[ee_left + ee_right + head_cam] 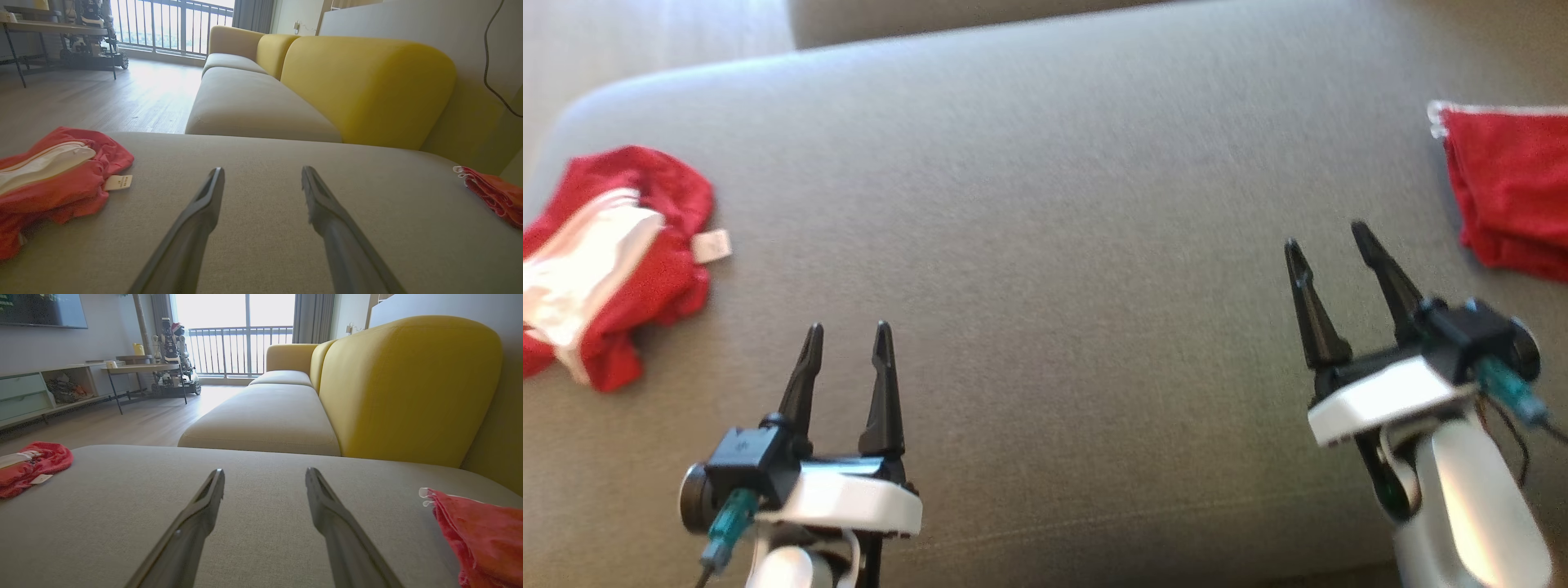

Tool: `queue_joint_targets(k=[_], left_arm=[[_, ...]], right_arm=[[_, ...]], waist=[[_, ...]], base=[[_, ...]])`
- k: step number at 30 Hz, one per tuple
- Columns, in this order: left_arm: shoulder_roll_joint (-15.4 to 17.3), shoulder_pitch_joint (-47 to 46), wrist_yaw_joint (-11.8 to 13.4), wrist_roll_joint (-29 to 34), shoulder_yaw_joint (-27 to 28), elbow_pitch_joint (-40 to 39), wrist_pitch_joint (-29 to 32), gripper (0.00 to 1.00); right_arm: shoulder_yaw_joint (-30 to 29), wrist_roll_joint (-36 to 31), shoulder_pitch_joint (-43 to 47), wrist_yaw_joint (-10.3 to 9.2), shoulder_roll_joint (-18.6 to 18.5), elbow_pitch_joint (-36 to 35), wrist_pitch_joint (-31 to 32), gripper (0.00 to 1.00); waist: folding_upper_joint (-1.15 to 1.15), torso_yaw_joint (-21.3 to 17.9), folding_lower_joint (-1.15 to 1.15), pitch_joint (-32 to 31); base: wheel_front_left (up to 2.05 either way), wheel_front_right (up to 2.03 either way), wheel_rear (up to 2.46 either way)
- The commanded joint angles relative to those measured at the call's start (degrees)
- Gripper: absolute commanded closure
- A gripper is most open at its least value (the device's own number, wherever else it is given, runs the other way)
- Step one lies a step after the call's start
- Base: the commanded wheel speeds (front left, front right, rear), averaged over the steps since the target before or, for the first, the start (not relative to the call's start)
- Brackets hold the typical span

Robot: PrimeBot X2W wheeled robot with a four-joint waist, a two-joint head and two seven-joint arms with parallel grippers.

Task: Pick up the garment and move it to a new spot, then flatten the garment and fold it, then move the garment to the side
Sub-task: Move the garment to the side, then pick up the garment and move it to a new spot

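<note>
Your left gripper and right gripper are both spread wide, holding nothing, above the grey cushion. The crumpled red-and-white garment lies at the cushion's left end, apart from the left gripper. A folded red cloth is at the right edge.

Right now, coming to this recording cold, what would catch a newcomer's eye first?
The red fabric on the grey cushion: a crumpled red-and-white garment at its left end and a neater red cloth at the right edge. Between them the left gripper and right gripper hover open and empty, and in the wrist views a bright yellow sofa back rises behind the cushion.
</note>
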Motion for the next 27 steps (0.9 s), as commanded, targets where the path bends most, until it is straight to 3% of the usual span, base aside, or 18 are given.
queue_joint_targets(k=[1, 12, 27], left_arm=[[-0.2, -0.8, -0.2, 0.1, 2.0, -2.5, -0.3, 0.00], [-0.2, 4.4, -0.3, 1.3, 3.5, -5.5, -0.3, 0.00], [-0.2, 7.5, -1.4, 2.2, 5.4, -5.1, -0.3, 0.00]], right_arm=[[0.5, -0.3, 0.4, -0.02, 0.5, -3.1, -0.4, 0.00], [0.0, 0.8, 12.1, -0.02, 1.2, -12.3, -0.4, 0.00], [1.2, 5.1, 15.4, -0.02, 1.2, -12.3, -0.4, 0.00]], waist=[[0.00, 2.3, 0.00, -2.8], [0.00, 4.6, 0.00, -6.6], [0.00, 4.3, 0.00, -8.4]], base=[[0.00, 0.00, 0.00], [0.00, 0.00, 0.00], [0.00, 0.00, 0.00]])
